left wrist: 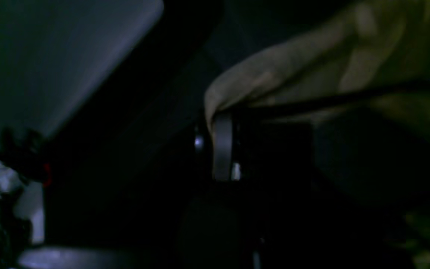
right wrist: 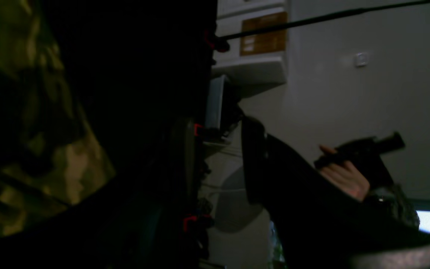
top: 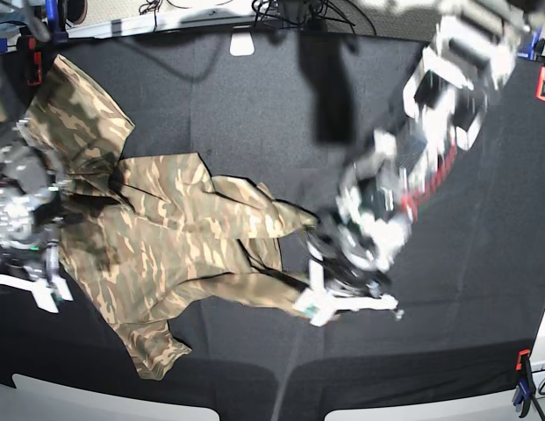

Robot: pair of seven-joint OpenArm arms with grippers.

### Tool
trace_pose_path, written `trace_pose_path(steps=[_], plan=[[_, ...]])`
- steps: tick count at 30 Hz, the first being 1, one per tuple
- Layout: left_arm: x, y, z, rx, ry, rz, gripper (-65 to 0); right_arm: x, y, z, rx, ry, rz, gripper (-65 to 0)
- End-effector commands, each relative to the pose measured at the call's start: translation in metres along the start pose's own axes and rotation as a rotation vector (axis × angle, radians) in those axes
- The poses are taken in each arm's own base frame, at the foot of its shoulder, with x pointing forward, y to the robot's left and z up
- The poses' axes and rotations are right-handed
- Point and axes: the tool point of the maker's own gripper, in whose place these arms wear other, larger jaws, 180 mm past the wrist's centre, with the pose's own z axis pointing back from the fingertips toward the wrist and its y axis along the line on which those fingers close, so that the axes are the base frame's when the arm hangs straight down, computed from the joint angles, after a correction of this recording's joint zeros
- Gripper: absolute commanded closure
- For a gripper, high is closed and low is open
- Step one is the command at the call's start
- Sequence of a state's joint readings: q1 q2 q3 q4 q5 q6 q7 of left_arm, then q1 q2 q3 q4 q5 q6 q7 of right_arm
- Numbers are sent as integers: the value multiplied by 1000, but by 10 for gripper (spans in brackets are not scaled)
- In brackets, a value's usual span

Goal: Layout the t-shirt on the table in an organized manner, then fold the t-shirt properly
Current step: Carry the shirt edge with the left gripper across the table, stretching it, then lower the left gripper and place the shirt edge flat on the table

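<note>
Cloth of the t-shirt (top: pixel 175 237) (limp, light) was clenched at its edge by the left gripper (left wrist: pixel 222 144), mid-table (top: pixel 254 105); the right gripper's (top: pixel 46 254) state was unclear.

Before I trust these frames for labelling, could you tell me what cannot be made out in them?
- Base view: the left claw is motion-blurred at the t-shirt; its jaws are unreadable.
- Base view: the right claw is cut off by the left edge.
- Right wrist view: dim, but a patch of fabric and the room beyond show.
- Left wrist view: dim and blurred; the table is lost in shadow.
</note>
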State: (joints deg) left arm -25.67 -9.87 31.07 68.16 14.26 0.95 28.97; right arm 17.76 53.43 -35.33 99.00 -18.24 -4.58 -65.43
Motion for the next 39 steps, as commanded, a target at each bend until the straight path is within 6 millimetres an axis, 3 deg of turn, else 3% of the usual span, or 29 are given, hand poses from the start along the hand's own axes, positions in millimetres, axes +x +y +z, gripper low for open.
trace_pose_path(steps=[1,9,18,23,31,35,39], plan=[[24,25,-9,46,-52,6,0,5,-21,0,-61,-17,-22,-210],[19,104,-51,144,54,-36,0,40,10,12,8,-76,-89,-210],[15,180,-66,235,128,-60,0,65,33,24,69,-116,-139,-210],[10,226,-58,301,119,-81,0,72,46,30,85,-127,-143,-210],[-2,313,-28,435,75,-109,0,76,70,40,125,-134,-142,-210],[-10,328,-20,450,26,-1,0,81,75,43,140,-140,-150,-210],[-11,327,-20,445,12,74,-26,87,79,47,154,-149,-163,-210]])
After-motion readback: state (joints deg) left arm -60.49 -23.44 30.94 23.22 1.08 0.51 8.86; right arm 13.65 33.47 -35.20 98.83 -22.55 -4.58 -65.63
